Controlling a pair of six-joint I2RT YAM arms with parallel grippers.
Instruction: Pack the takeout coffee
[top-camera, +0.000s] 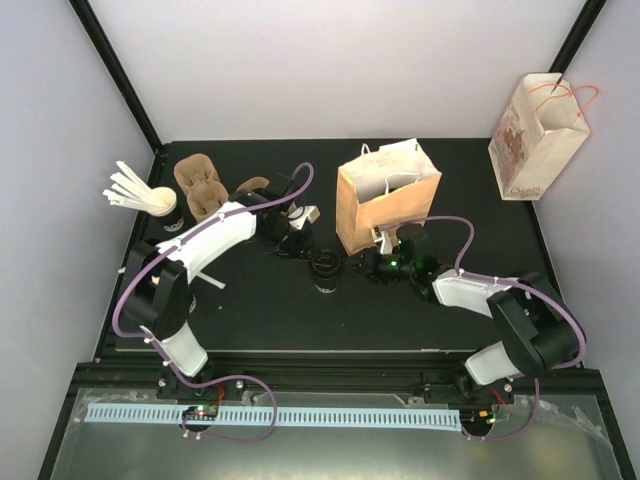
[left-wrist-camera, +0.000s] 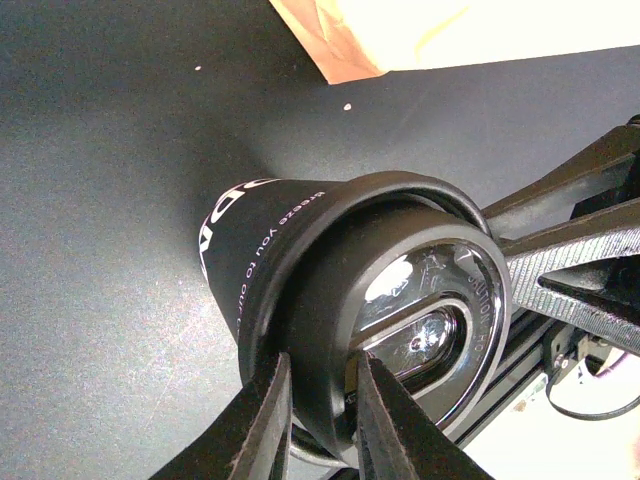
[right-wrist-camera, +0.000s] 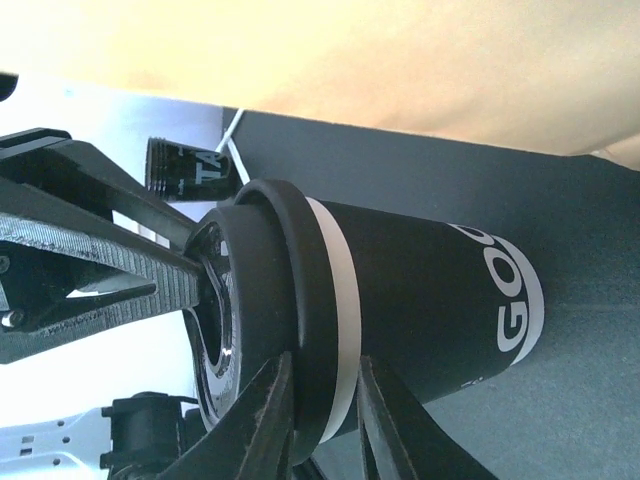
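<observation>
The takeout coffee (top-camera: 325, 272) is a black paper cup with white lettering and a glossy black lid, upright at the middle of the black table. In the left wrist view the cup (left-wrist-camera: 255, 240) fills the lower middle of the frame. My left gripper (left-wrist-camera: 318, 410) is shut on the lid (left-wrist-camera: 430, 300), one finger outside its skirt and one on its top. In the right wrist view my right gripper (right-wrist-camera: 322, 410) pinches the lid's edge (right-wrist-camera: 270, 300) and the cup's white rim from the opposite side. In the top view the left gripper (top-camera: 305, 250) and right gripper (top-camera: 362, 266) flank the cup.
An open brown paper bag (top-camera: 385, 195) stands just behind the cup. A cardboard cup carrier (top-camera: 203, 185) and a black cup holding white stirrers (top-camera: 140, 192) are at the back left. A printed white bag (top-camera: 535, 135) stands in the table's back right corner.
</observation>
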